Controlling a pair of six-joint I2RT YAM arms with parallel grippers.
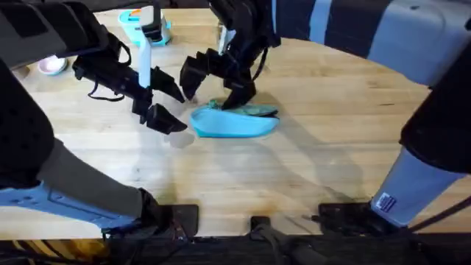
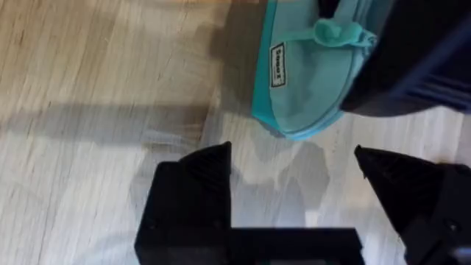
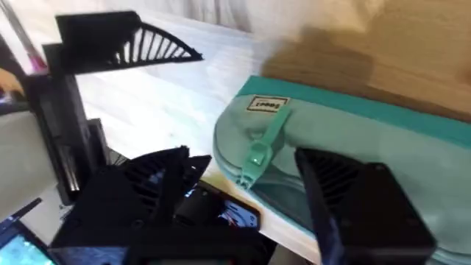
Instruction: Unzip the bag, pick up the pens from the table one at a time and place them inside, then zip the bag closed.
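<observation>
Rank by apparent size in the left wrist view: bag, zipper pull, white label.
1. bag, cut off by the frame
2. zipper pull
3. white label, close to the pull in size, so that order is unsure

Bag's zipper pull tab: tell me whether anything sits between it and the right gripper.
Nothing visible does. In the right wrist view the right gripper has open jaws, and the teal pull tab lies in the gap ahead, at the end of the bag. The left gripper hangs off to the side.
</observation>
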